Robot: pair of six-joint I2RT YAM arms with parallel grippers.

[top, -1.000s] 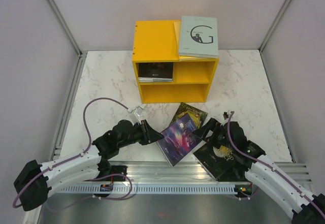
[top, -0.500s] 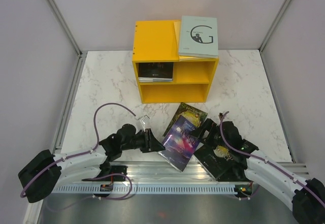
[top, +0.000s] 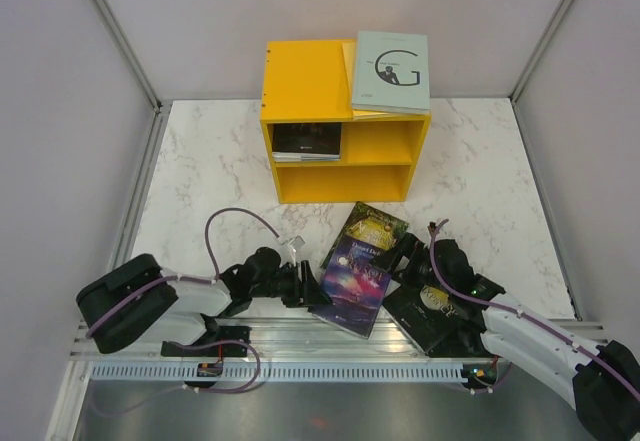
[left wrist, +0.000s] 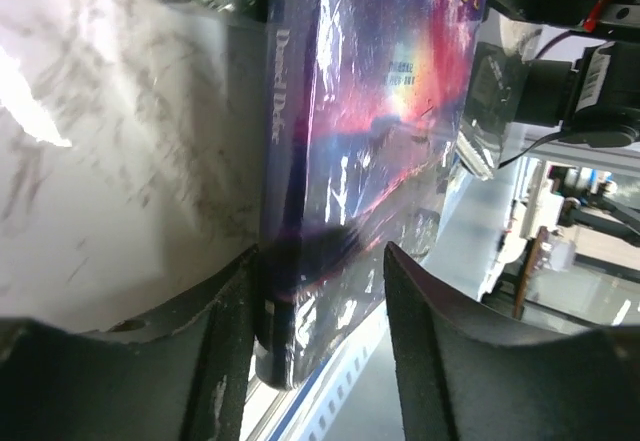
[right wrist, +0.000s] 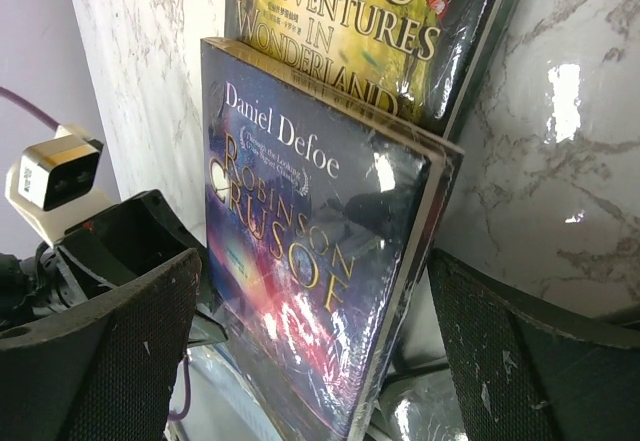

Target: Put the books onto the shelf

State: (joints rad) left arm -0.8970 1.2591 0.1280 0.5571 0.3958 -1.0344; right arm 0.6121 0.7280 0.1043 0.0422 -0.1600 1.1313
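White marble-pattern desk (top: 200,161), glossy, grey veins; plain pale walls (top: 320,1) around. Bright yellow wooden box shelf (top: 300,81) at far side; thin grey paperback (top: 391,71) flat on its top. Shiny plastic-wrapped galaxy-cover paperback (top: 357,279) near front edge, between my pincers. My left pincer (top: 306,283) apart, book corner between fingers (left wrist: 225,321). My right pincer (top: 405,254) wide apart around opposite edge.

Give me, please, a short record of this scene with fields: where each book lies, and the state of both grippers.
shelf: yellow, far side of table, two compartments
shelf top: G book, lying flat
upper compartment: shelved book, lying flat
table, near side: galaxy book, Alice book, black book
left gripper: open, fingers on both sides of galaxy book's spine
right gripper: open wide, facing galaxy book's opposite edge
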